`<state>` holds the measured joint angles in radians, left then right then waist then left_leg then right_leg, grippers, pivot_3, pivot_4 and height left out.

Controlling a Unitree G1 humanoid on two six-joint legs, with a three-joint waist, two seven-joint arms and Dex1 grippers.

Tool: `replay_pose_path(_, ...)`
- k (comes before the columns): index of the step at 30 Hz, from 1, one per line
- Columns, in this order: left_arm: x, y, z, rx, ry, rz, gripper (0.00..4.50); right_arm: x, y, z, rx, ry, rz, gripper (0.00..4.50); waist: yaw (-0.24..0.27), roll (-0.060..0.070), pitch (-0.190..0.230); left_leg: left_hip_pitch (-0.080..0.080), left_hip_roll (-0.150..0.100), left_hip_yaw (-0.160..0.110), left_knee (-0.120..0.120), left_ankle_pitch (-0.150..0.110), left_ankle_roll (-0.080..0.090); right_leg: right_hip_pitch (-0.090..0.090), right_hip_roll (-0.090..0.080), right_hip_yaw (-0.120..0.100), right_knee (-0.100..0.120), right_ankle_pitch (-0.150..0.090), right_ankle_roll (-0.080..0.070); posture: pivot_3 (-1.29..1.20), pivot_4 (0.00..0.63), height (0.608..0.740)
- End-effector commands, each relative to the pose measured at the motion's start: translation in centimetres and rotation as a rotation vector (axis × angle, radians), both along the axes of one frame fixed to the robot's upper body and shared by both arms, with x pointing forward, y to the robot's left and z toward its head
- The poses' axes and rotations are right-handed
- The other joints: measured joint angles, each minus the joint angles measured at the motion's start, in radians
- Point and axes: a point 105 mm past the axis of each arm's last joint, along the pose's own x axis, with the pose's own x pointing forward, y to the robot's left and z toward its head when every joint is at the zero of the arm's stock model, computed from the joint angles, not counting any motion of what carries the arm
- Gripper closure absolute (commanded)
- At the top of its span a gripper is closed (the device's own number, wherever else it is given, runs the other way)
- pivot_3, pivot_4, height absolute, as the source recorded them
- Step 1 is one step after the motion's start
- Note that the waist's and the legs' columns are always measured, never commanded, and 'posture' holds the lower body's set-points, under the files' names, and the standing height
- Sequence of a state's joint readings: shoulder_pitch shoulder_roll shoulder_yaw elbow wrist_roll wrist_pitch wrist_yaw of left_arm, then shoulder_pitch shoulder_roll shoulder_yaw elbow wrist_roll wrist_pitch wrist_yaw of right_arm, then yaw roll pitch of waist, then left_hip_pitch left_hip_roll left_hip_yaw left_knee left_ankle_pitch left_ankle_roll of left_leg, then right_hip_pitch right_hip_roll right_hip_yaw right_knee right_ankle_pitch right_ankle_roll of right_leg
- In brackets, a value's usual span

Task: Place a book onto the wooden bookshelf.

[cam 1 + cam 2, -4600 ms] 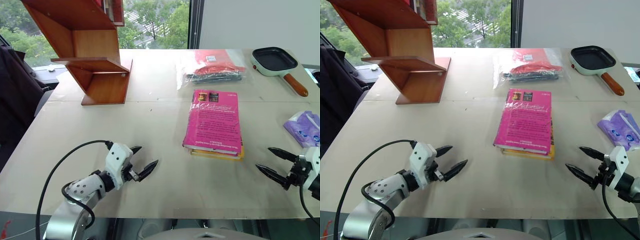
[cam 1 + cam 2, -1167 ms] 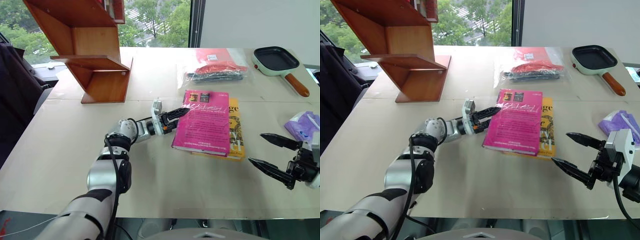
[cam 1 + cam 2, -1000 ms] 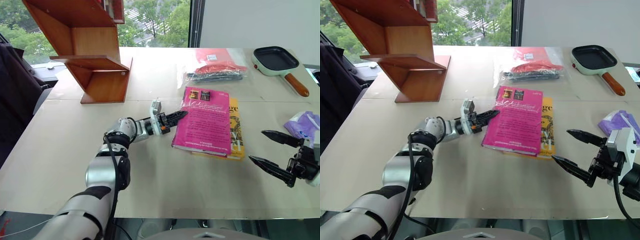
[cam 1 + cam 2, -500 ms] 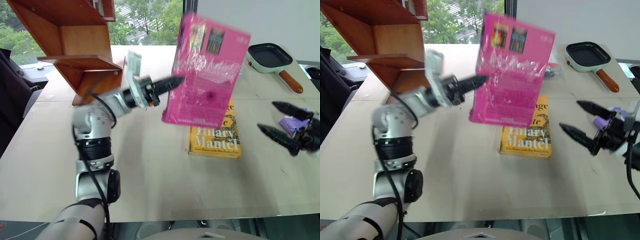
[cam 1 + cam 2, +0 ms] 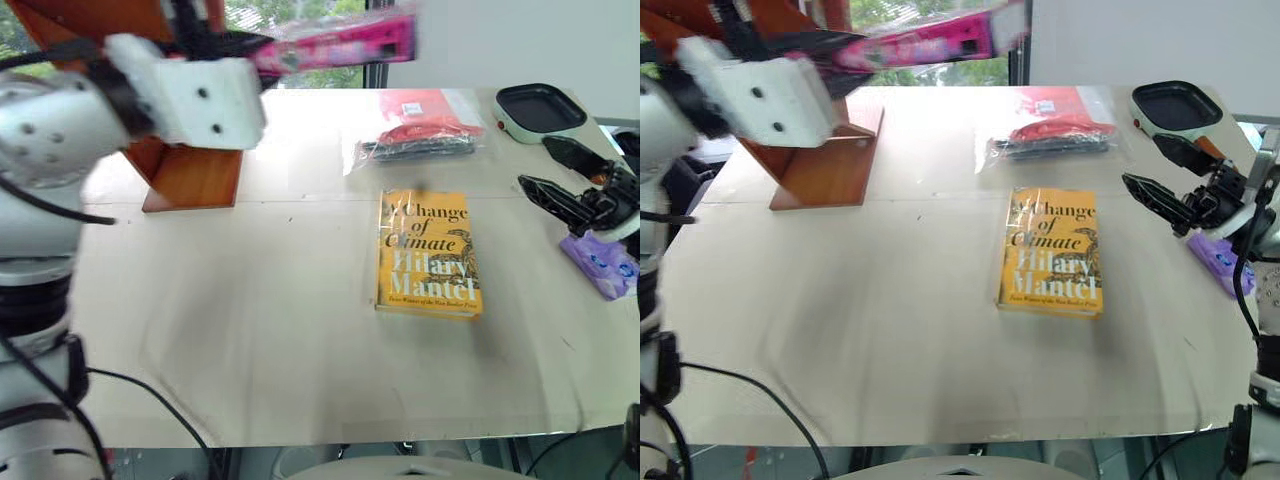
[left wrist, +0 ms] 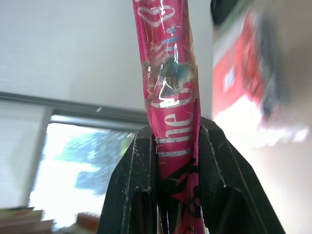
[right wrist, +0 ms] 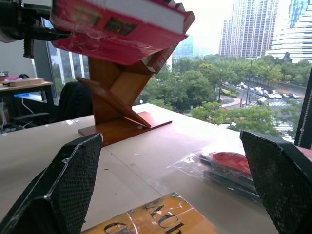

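two books were counted. the book [image 5: 340,40], thin, magenta and film-wrapped, was pinched by the left gripper [image 6: 168,161] and held high near the wooden bookshelf [image 5: 825,150] at the far left; half a second before it hung lower, cover facing. one yellow book [image 5: 430,255] lay flat on the table [image 5: 250,330]. the right gripper [image 5: 1170,185] was spread wide, holding nothing.

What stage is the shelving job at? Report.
Done: the pink book is off the table, leaving the yellow book behind. In hand: left gripper clamps the pink one, held high near the wooden bookshelf. Left: setting it on a ledge and releasing.
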<state>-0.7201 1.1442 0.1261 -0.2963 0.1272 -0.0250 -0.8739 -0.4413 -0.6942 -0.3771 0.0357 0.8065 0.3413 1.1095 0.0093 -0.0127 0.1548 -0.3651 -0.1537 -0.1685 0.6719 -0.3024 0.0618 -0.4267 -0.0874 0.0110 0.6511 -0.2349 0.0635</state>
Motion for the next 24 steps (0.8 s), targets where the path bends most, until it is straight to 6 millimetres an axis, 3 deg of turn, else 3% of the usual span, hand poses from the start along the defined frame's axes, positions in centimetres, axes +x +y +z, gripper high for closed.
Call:
replay_pose_path(1, -0.5, 3.2, -0.2, 0.047, -0.002, 0.094, 4.01, -0.5, 1.4, 1.3, 0.005, -0.042, 0.103, 0.00, -0.002, 0.000, 0.000, -0.001, 0.000, 0.000, -0.001, 0.000, 0.000, -0.001, 0.000, 0.000, 0.000, 0.000, 0.000, 0.00, 0.150, 0.720)
replay_pose_path(8, 0.8, 7.6, -0.2, 0.108, 0.017, 0.195, 4.01, -1.6, 2.7, 2.2, 0.034, -0.008, 0.229, 0.00, 0.007, 0.000, 0.001, -0.007, 0.000, -0.003, 0.002, 0.000, 0.000, -0.004, 0.000, -0.004, 0.000, 0.000, 0.000, 0.00, 0.150, 0.720)
replay_pose_path(15, 2.7, 9.6, -0.4, 0.119, 0.040, 0.261, 4.01, -2.6, 4.1, 2.5, 0.040, -0.011, 0.248, 0.00, 0.004, 0.000, 0.001, -0.007, 0.000, -0.003, 0.003, 0.000, 0.000, -0.005, 0.000, -0.004, 0.001, 0.000, 0.000, 0.00, 0.150, 0.720)
replay_pose_path(24, 5.8, 12.2, -1.9, 0.022, 0.109, 0.325, 4.01, -3.5, 4.1, 2.0, 0.041, -0.013, 0.205, 0.00, 0.000, 0.000, 0.001, -0.009, -0.001, -0.003, 0.008, 0.000, 0.000, -0.007, 0.000, -0.003, 0.006, 0.000, 0.000, 0.00, 0.150, 0.720)
